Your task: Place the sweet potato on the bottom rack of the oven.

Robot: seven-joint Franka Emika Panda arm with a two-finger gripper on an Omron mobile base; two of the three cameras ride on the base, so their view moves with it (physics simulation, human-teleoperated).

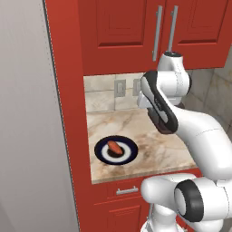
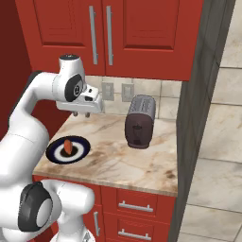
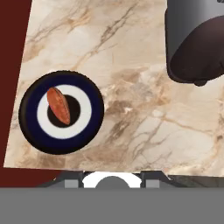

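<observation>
Sweet potato [image 1: 114, 147] lies on a dark blue and white plate [image 1: 129, 154], across the plate's dark centre and white ring; it is orange-red, oblong, much smaller than the plate. Same pair in the right base view: sweet potato [image 2: 68, 146] on plate [image 2: 80, 152]. Hand view, looking down: sweet potato [image 3: 58, 105] a little off-centre on plate [image 3: 89, 118].

Plate sits on the marble table [image 1: 154, 140], near its front edge and toward the red cabinet wall [image 1: 68, 113] on the left. A dark toaster [image 2: 139, 121] stands on the same table [image 2: 142, 165], well apart from the plate, nearer the tiled back wall. In the hand view the toaster [image 3: 197, 39] takes the upper right corner.

Arm is raised over the table. Tool [image 2: 81, 114] hangs above the table surface, apart from plate and tuber, between plate and toaster as seen from the right base view; two short dark tips show under the white hand. Tool state: cannot tell whether released or clenched; the tips are too small to judge and nothing is seen between them.

Red upper cabinet doors [image 2: 101, 33] with vertical metal handles hang above the table; wall outlets [image 2: 118, 91] on the tile behind. Red drawers [image 2: 137, 208] below the table front
</observation>
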